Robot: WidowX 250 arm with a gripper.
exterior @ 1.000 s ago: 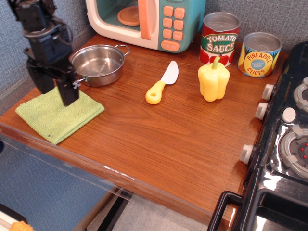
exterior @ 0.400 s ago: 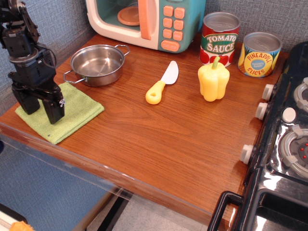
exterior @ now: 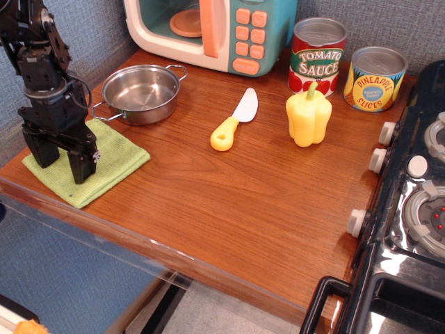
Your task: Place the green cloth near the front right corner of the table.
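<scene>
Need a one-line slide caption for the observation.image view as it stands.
Open tool poised over the green cloth at the table edge beside the steel pot.

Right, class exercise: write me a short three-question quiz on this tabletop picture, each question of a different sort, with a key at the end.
1. True or false: the green cloth lies flat near the left front part of the table.
2. Multiple choice: what lies between the steel pot and the yellow pepper? A) a spoon B) a toy knife C) a can
3. Fill in: the gripper stands with its two fingers apart over the ____.

Key
1. True. The cloth sits beside the steel pot, far from the stove side.
2. B, the toy knife with the yellow handle.
3. Green cloth. Whether the fingers touch it cannot be told.
</scene>
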